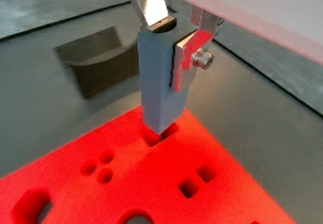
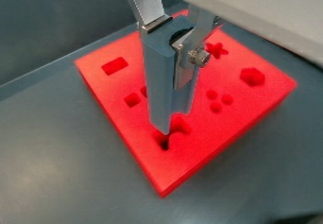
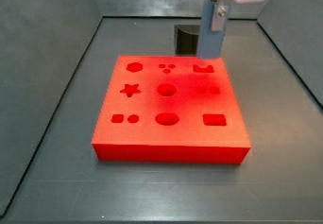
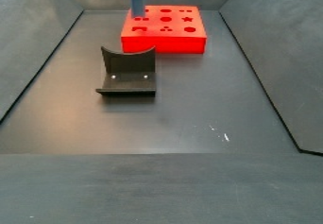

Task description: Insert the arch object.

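Note:
My gripper (image 1: 175, 41) is shut on the arch object (image 1: 164, 81), a tall grey-blue block with a semicircular notch in its upper end. It hangs upright between the silver fingers (image 1: 194, 51). Its lower end hovers above a cut-out near a corner of the red board (image 1: 113, 176). It is not in the cut-out yet. The other wrist view shows the same grip (image 2: 171, 39), block (image 2: 161, 86) and board (image 2: 259, 100). In a side view the gripper (image 3: 214, 18) holds the block (image 3: 210, 43) over the board's far right corner (image 3: 164, 138). It also shows small in a side view (image 4: 136, 3).
The red board (image 4: 177, 41) has several shaped holes: star, circles, squares, hexagon. The dark fixture (image 4: 127, 72) stands on the grey floor near the board, also seen in a wrist view (image 1: 98, 62) and a side view (image 3: 187, 37). Sloped grey walls enclose the floor.

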You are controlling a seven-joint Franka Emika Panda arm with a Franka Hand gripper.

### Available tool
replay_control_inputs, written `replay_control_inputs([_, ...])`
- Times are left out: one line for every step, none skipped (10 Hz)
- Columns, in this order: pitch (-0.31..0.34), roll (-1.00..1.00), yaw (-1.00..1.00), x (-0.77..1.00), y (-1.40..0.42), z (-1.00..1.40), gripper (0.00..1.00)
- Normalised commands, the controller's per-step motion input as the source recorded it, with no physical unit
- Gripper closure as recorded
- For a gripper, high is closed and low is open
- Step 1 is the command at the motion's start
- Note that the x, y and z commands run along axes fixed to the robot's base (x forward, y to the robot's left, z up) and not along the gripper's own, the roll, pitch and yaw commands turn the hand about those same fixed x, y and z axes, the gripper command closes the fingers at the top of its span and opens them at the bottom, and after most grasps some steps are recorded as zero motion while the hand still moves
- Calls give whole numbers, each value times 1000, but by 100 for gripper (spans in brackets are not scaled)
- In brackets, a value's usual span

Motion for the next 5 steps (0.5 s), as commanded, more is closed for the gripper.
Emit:
replay_control_inputs([-3, 104, -786, 303, 0, -200, 100])
replay_control_inputs([26, 81, -449, 131, 0, -49, 100])
replay_control_inputs([0, 16, -231, 0, 0, -163, 100])
replay_control_inputs([0, 0, -149, 0, 0, -226, 100])
replay_control_inputs([0, 36, -183, -49, 0, -243, 100])
